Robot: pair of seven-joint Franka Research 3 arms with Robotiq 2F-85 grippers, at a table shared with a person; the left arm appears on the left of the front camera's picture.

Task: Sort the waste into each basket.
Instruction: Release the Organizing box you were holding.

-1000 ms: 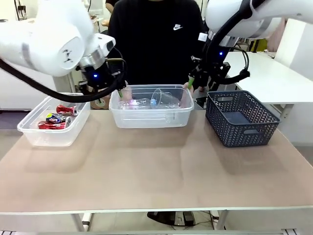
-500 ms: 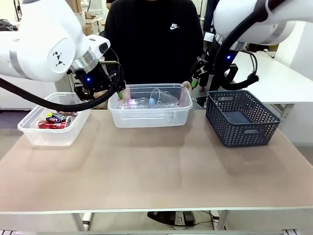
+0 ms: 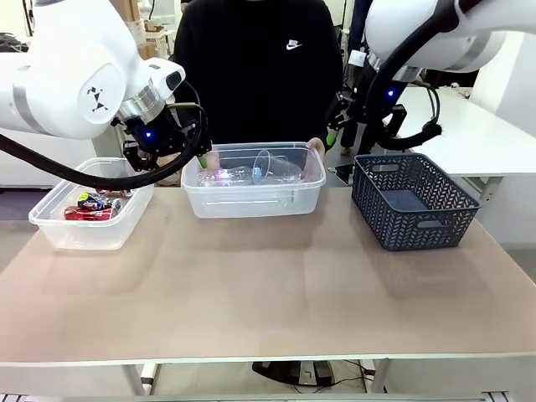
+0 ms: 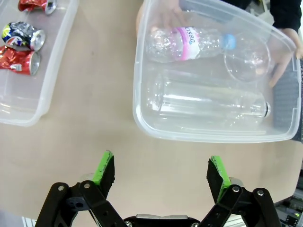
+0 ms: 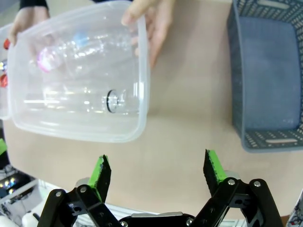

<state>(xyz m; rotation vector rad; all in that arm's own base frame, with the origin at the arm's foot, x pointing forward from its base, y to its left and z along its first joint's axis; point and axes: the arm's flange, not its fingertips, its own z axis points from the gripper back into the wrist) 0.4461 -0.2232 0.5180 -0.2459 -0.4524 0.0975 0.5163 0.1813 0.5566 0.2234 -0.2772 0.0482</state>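
Two clear baskets stand on the table. The left basket [image 3: 84, 234] holds red and silver cans [image 3: 92, 205]. The middle basket [image 3: 251, 199] holds clear plastic bottles [image 3: 234, 175], and a person's hands [image 3: 316, 149] grip its two ends. My left gripper [image 3: 199, 157] hovers open at its left end, my right gripper [image 3: 335, 138] open above its right end. In the left wrist view the open gripper [image 4: 161, 175] hangs over bare table before the bottle basket [image 4: 199, 135], with cans [image 4: 21, 35] at upper left. In the right wrist view the open gripper [image 5: 158, 172] hangs beside the same basket [image 5: 142, 94].
A dark blue lattice basket [image 3: 414, 201] stands at the right of the table, also at the right edge of the right wrist view as the lattice basket [image 5: 270, 71]. The person stands close behind the middle tub. The near half of the table [image 3: 268, 293] is bare.
Both grippers have drawn up and away from the ends of the middle basket and spread a little wider. The person has shifted that basket slightly to the left.
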